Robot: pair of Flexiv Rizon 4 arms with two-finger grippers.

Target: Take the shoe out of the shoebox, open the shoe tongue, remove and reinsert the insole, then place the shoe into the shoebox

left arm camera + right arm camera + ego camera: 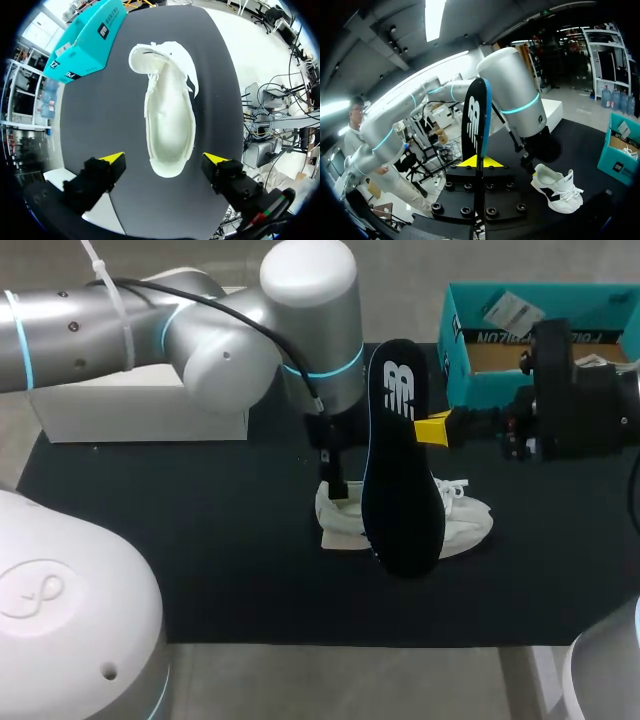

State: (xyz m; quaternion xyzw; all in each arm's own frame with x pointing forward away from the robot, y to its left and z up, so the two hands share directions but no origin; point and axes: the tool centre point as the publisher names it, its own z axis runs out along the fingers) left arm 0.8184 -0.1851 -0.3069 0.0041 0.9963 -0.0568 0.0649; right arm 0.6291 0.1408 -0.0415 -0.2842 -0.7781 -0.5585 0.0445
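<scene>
Head view | right gripper (425, 428) clenched insole (400, 490), upended over shoe (465, 525) | left gripper (164, 158) hung released, straddling shoe's heel.

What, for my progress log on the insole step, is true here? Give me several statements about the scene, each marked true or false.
1. The insole is out of the shoe, clamped in the right gripper. True.
2. The shoe lies in the shoebox. False: it sits on the black mat, outside the box.
3. The left gripper is shut on the shoe. False: it is open, clear of the shoe on both sides.
4. The shoebox is open on top. True.
</scene>
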